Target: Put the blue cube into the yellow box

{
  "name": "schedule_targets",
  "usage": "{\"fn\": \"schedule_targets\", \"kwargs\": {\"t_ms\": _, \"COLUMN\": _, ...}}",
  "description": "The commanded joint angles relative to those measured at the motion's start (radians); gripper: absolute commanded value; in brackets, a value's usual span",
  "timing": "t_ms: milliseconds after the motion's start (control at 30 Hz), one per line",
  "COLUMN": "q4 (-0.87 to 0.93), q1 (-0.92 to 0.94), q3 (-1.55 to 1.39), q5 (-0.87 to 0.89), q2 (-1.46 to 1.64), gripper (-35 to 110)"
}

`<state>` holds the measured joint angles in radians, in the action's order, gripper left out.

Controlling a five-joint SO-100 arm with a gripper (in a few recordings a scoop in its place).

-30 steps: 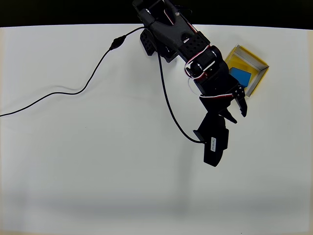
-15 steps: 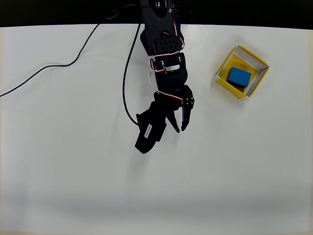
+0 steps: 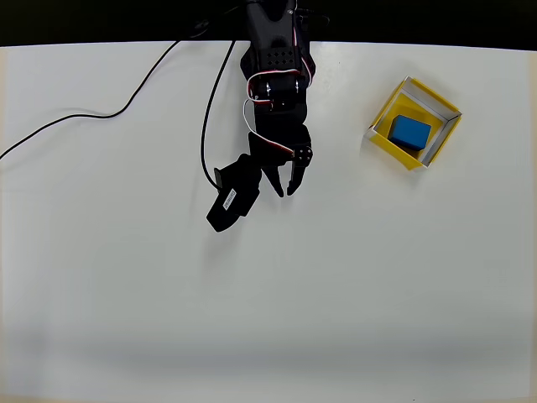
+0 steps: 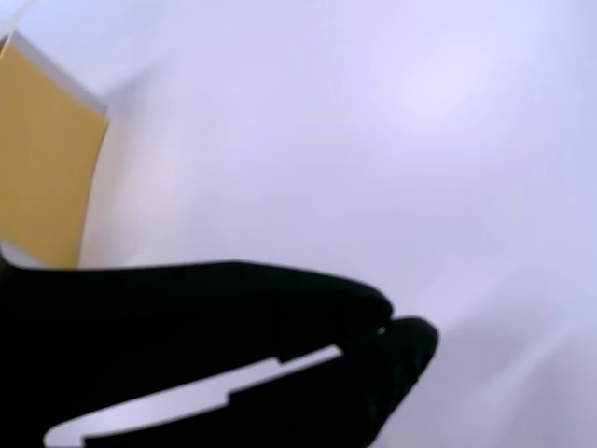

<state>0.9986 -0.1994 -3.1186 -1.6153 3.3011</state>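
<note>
Overhead view is showing the blue cube lying inside the yellow box, its long axis running diagonally. The tool is hanging empty, tips closed, well apart over the white worktop, near a black cable.

In the overhead view the cube sits inside the box, which lies on the table at the upper right of the frame. The arm reaches down from the top centre; its gripper is well apart from the box, to its left. A cable trails across the upper left. In the wrist view the box appears, blurred, at the left edge.
</note>
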Motion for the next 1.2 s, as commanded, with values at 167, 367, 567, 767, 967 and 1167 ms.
{"fn": "schedule_targets", "kwargs": {"t_ms": 167, "q4": 0.353, "q1": 0.048, "q3": -0.028, "q5": 0.067, "q2": 0.043, "gripper": 0}}
{"fn": "schedule_targets", "kwargs": {"t_ms": 367, "q4": 0.35, "q1": 0.066, "q3": -0.028, "q5": 0.083, "q2": 0.043, "gripper": 0}}
{"fn": "schedule_targets", "kwargs": {"t_ms": 567, "q4": 0.35, "q1": 0.064, "q3": -0.028, "q5": 0.084, "q2": 0.043, "gripper": 0}}
{"fn": "schedule_targets", "kwargs": {"t_ms": 767, "q4": 0.35, "q1": 0.052, "q3": -0.028, "q5": 0.077, "q2": 0.04, "gripper": 0}}
{"fn": "schedule_targets", "kwargs": {"t_ms": 967, "q4": 0.35, "q1": 0.052, "q3": -0.028, "q5": 0.077, "q2": 0.04, "gripper": 0}}
{"fn": "schedule_targets", "kwargs": {"t_ms": 1167, "q4": 0.35, "q1": 0.052, "q3": -0.028, "q5": 0.077, "q2": 0.04, "gripper": 0}}
